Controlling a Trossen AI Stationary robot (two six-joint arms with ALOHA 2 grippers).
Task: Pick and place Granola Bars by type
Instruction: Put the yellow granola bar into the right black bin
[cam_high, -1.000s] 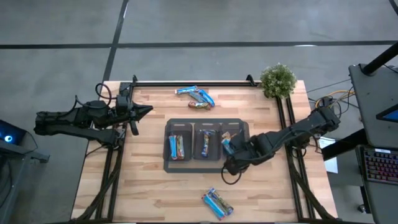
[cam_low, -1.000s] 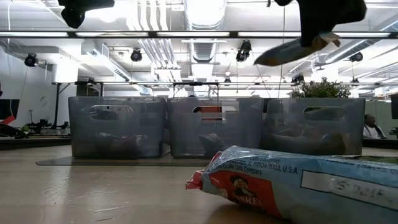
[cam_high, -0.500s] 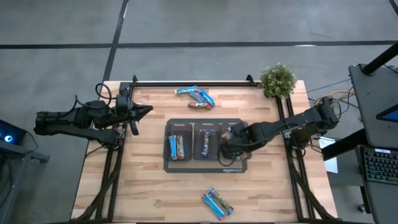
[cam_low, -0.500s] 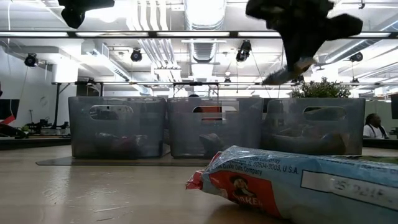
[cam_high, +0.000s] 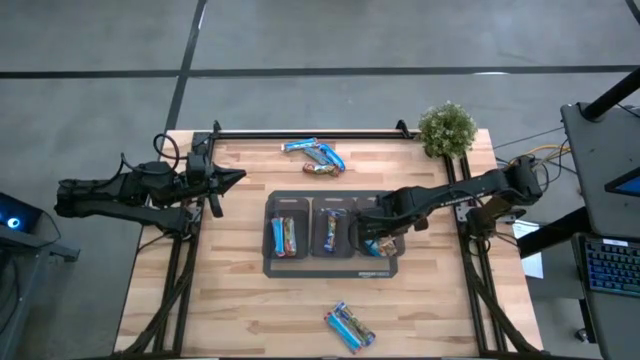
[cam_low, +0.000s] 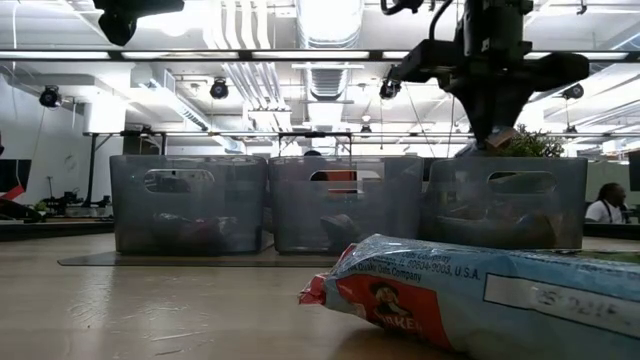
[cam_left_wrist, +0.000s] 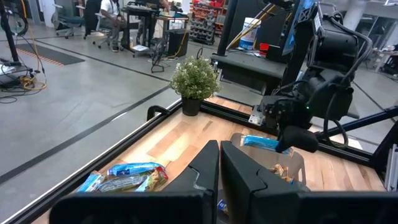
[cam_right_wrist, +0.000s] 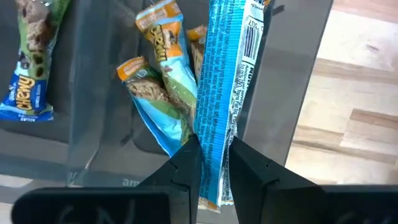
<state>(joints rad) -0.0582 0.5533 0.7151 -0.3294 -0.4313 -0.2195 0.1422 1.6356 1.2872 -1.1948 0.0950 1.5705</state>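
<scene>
Nearest you on the table (cam_high: 230, 300), at its front edge, lie two bars (cam_high: 349, 327) in light blue wrappers, touching each other and well apart from the bins; in the low view one of them fills the foreground; behind them, mid-table, you have a dark tray (cam_high: 305, 268) with three clear bins in a row; the left bin (cam_high: 288, 236) holds a blue bar and a brown one side by side; the middle bin (cam_high: 332, 232) holds one bar with blue and green print; the right bin (cam_high: 377, 245) already holds two or three orange-and-light-blue bars; your right gripper (cam_right_wrist: 213, 163) hangs over that right bin, jaws pinched narrow on the end of a light blue bar (cam_right_wrist: 225, 81) that hangs about level over the bin above the ones lying there; your left gripper (cam_left_wrist: 219, 168) waits over the table's left side, jaws fully closed and empty; farther back, by the rear rail, four more bars (cam_high: 315, 156) sit bunched together, three blue and one brown; a small potted plant (cam_high: 446, 128) stands on the far right corner
</scene>
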